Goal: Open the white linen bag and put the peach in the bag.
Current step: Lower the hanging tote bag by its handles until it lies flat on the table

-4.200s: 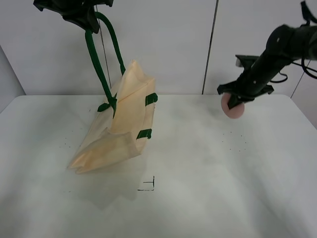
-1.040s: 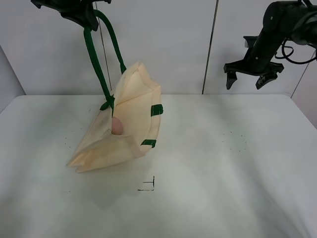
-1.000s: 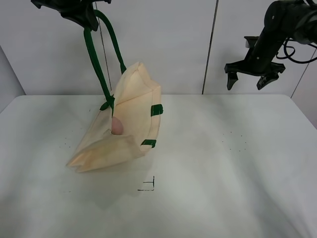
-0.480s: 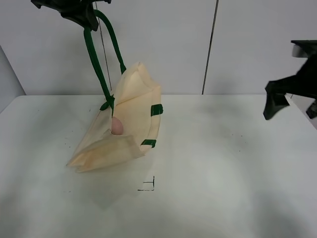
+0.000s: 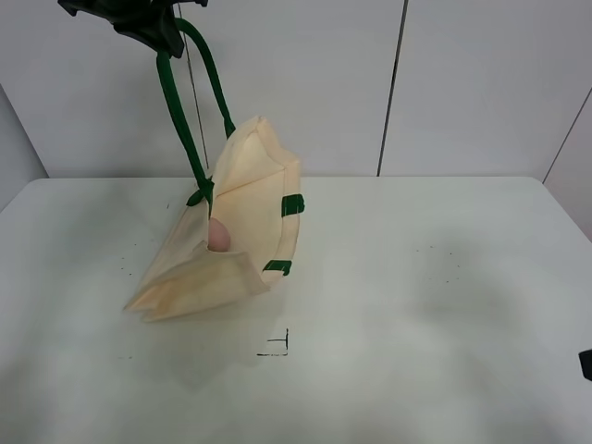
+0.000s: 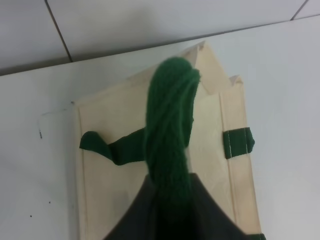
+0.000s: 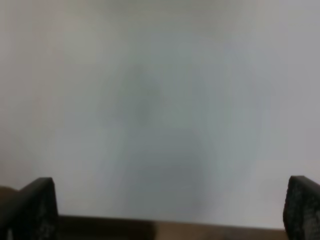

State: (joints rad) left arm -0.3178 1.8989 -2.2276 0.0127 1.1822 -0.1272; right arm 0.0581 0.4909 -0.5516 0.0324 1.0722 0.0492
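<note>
**Task status.** The peach point(image 5: 218, 234) sits inside the bag point(image 5: 250, 185). You can see it through the open mouth, below the left tool point(image 5: 153, 28) and well apart from the right tool point(image 7: 167, 210). Treat both steps, opening and placing, as done by this evidence. At most, lowering the bag and releasing it may remain, and the task wording does not require either.

**Tool state.**
- Left tool: clamped on the bag's green handles point(image 6: 170, 120). The bag hangs beneath it with its lower edge resting on the table point(image 5: 416, 305).
- Right tool: fingers wide apart, one at each side of the right wrist view, with nothing between them.

**Limits of view.**
- The top edge of the high view cuts off the left tool, so you cannot make out its separate fingers there.
- In the left wrist view the bunched handles cover the grip point. You can see the bag's outer face and a green tab point(image 6: 238, 142) beneath the tool, but not the peach.
- You cannot tell how deep the peach sits, or whether it rests on the bag's bottom or against a fold.
- In the high view the right tool appears only as a dark sliver at the frame's edge.
- The right wrist view is blurred. Beyond the fingers you see only a pale surface with a vague shadow and a dark and brown strip along the bottom.
</note>
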